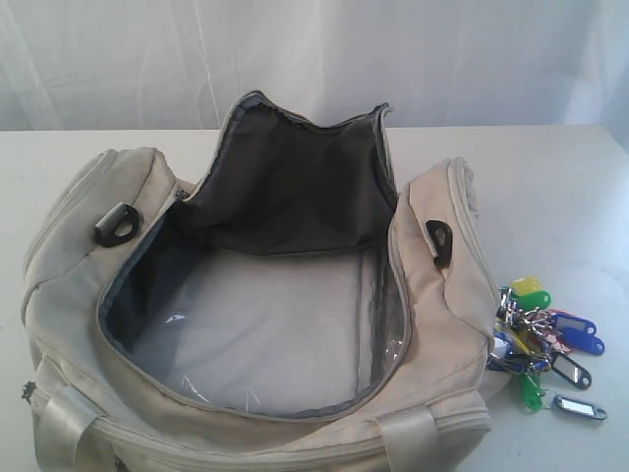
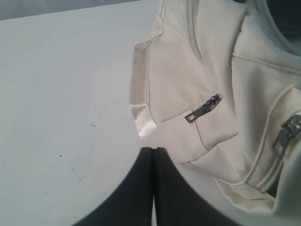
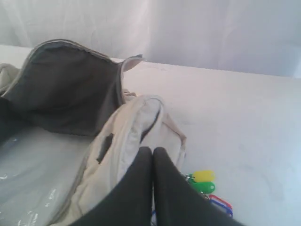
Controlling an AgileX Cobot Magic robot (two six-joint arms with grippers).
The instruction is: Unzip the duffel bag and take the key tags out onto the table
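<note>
Left pincer (image 2: 154,149) closed; right pincer (image 3: 152,149) too — empty.

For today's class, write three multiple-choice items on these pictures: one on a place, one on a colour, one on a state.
1. Where are the key tags? A in the bag; B on the table beside it; C on the floor.
2. The bag's lining is: A dark grey; B red; C yellow.
3. The bag's top is: A zipped shut; B taped over; C open.
Key: 1 B, they lie on the tabletop by the bag's end; 2 A, the raised flap shows grey; 3 C, the inside is in view.
</note>
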